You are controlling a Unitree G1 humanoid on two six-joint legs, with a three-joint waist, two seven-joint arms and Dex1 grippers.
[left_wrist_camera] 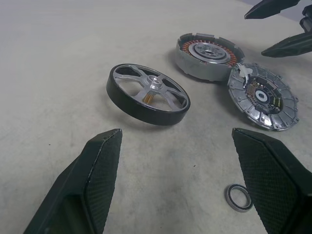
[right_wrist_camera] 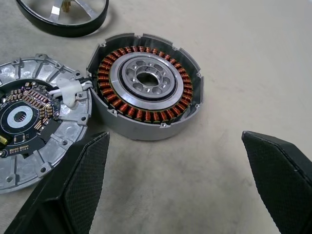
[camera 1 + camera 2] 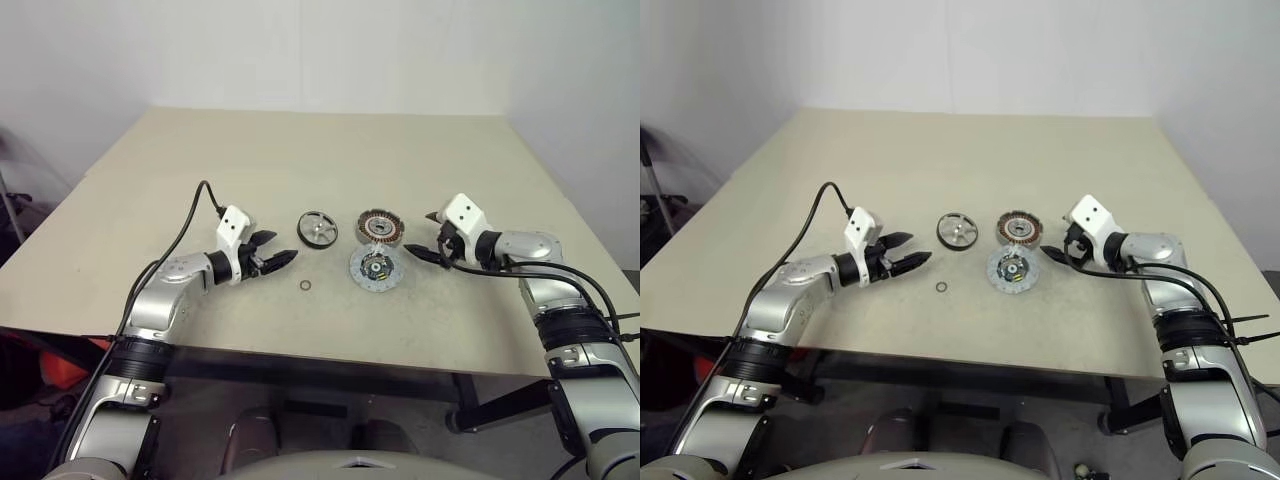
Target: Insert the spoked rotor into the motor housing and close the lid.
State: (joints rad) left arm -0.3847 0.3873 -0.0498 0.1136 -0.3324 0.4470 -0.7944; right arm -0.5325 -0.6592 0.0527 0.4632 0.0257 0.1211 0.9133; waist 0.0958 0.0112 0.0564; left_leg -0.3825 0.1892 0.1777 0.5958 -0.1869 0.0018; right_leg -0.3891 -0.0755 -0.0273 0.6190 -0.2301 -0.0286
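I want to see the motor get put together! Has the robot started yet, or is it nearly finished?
Nothing is done yet. The spoked rotor lies on the table, beside the motor housing, whose copper coils are uncovered. The lid lies next to the housing, circuit side up. Both end effectors are open and hold nothing: the left end effector points at the rotor, the right end effector at the housing. Left: pick up the rotor, insert it, close the lid.

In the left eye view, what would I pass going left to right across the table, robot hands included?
Left gripper → tiny loose ring → spoked rotor → motor housing → right gripper. The lid lies just in front of the housing, overlapping it in this order.
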